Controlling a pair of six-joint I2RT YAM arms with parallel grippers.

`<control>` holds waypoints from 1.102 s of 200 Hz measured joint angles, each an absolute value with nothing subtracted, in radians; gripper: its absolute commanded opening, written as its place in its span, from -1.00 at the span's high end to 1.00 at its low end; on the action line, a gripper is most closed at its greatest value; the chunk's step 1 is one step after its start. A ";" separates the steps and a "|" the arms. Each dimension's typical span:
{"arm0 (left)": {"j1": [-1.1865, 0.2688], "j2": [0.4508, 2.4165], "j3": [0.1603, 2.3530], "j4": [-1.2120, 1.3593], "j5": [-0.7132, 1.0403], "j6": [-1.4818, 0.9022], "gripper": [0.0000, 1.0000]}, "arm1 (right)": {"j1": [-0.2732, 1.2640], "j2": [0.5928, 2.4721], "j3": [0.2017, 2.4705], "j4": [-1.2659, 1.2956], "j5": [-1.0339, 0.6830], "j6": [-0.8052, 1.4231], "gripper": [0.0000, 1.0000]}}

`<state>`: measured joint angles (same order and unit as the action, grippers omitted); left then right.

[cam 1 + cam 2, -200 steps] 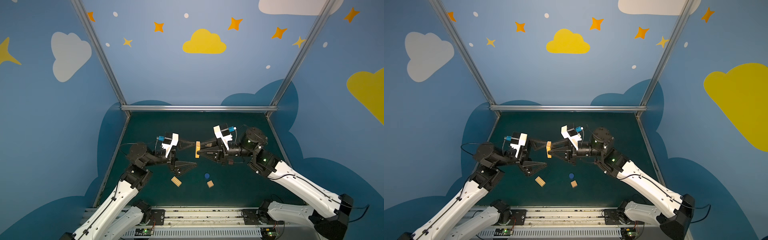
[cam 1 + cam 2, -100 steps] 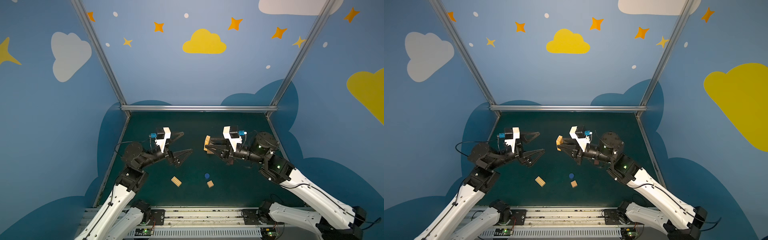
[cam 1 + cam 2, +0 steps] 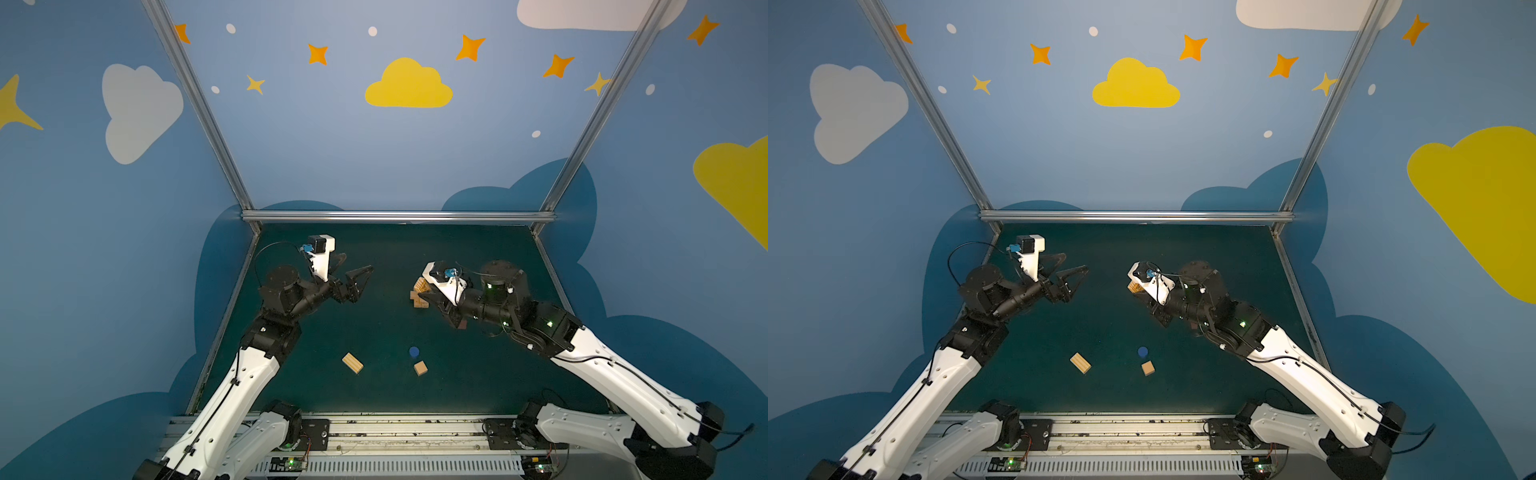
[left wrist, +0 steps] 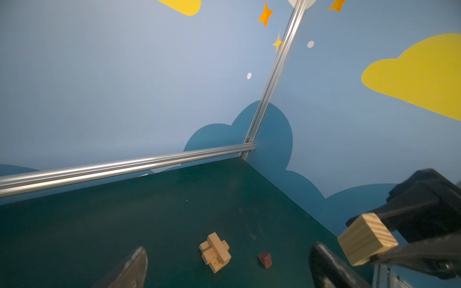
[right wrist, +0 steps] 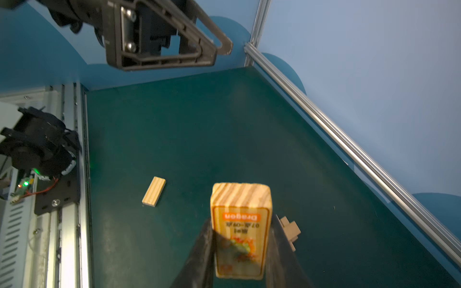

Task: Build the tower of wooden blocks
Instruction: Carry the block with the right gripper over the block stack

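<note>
The wood block tower (image 4: 215, 251) is a small pile of tan bars laid crosswise, right of the mat's middle (image 3: 419, 303). My right gripper (image 5: 240, 232) is shut on a tan wood block (image 5: 240, 199) with a printed label and holds it well above the tower (image 5: 290, 228); in both top views the held block (image 3: 420, 284) (image 3: 1133, 286) shows at the fingertips. A dark reddish-brown cube (image 4: 265, 259) lies beside the tower, under my right arm (image 3: 462, 324). My left gripper (image 3: 357, 264) (image 3: 1075, 262) hangs open and empty, left of centre.
Near the front lie a loose tan bar (image 3: 352, 363) (image 5: 154, 191), a tan cube (image 3: 420, 368) and a blue round piece (image 3: 414, 352). Metal rails (image 3: 395, 216) edge the green mat (image 3: 374, 324). The arm bases stand on the front rail (image 3: 374, 428).
The two grippers were close together at mid-table. My right gripper has carried the block to the right and tilted it. My left gripper, open all along, has drawn back to the left.
</note>
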<state>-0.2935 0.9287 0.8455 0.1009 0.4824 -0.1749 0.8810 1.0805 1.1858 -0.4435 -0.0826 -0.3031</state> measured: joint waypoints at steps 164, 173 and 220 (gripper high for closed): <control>-0.263 1.231 1.083 -0.267 0.367 -0.241 -0.99 | 0.838 1.337 1.263 -0.700 0.128 -0.630 1.00; -0.263 1.244 1.090 -0.281 0.371 -0.243 -0.99 | 0.833 1.339 1.269 -0.707 0.125 -0.644 1.00; -0.263 1.295 1.126 -0.357 0.386 -0.243 -0.99 | 0.814 1.337 1.257 -0.713 0.101 -0.707 1.00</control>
<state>-0.2634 1.2949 1.1263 -0.3569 0.3859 -0.2432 0.8139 1.3369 1.2568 -0.7132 0.1013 -0.7071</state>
